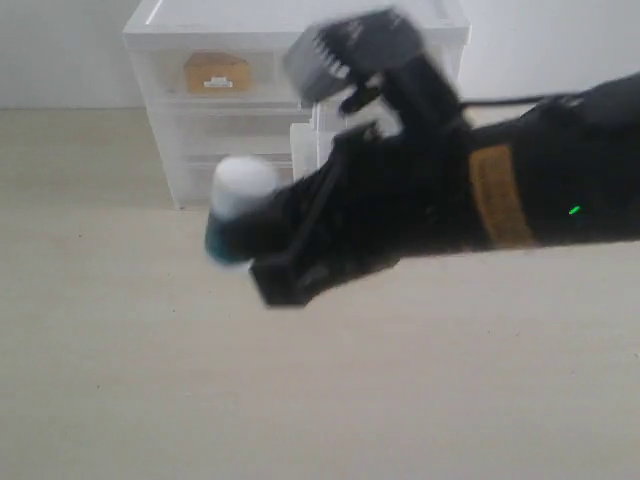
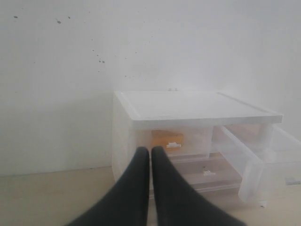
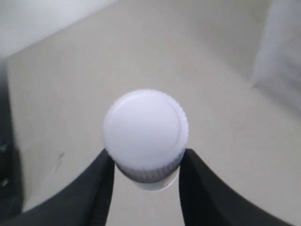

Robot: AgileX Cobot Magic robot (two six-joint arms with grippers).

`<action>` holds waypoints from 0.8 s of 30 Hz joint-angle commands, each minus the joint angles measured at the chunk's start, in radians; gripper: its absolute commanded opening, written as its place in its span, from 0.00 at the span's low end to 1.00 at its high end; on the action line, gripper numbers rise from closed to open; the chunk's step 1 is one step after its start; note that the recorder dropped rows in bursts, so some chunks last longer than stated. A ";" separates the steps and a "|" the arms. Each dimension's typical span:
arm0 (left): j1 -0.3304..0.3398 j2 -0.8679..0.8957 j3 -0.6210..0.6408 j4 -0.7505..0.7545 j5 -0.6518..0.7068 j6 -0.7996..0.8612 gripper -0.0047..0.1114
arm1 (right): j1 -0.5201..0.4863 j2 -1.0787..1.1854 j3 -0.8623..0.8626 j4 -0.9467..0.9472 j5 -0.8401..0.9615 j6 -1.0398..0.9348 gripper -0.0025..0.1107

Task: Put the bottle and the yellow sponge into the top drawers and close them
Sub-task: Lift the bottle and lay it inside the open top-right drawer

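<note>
Right wrist view looks straight down on the small squat bottle with a white ribbed screw cap, gripped just under the cap by the right hand, one black finger pressed to each side of it. From the exterior view the bottle is blurred, yet its white cap and teal-blue label can be made out; the right hand holds it in front of the lower left part of the white plastic cabinet, with the dark arm reaching in from the right. The mustard-yellow sponge lies inside the translucent left top drawer, which is pushed in. Left wrist view shows the sponge through that drawer's front, while the translucent right top drawer stands pulled out from the cabinet; whether anything lies in it cannot be told. The left hand is closed, its two black fingers pressed together with nothing between them, pointing toward the cabinet front. Under everything is a pale beige table with a faint grain and a few tiny dark marks. Behind the cabinet rises a plain white wall, dotted with small dark specks.
</note>
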 commanded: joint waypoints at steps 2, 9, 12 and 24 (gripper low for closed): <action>0.002 -0.005 0.006 0.005 -0.008 -0.003 0.07 | -0.183 -0.038 -0.087 -0.020 0.126 0.011 0.03; 0.002 -0.005 0.006 0.005 -0.008 -0.003 0.07 | -0.317 0.221 -0.235 -0.020 0.230 0.012 0.03; 0.002 -0.005 0.006 0.005 -0.008 -0.003 0.07 | -0.315 0.283 -0.254 -0.020 0.275 0.058 0.09; 0.002 -0.005 0.006 0.005 -0.010 -0.003 0.07 | -0.294 0.151 -0.244 -0.020 0.259 -0.071 0.95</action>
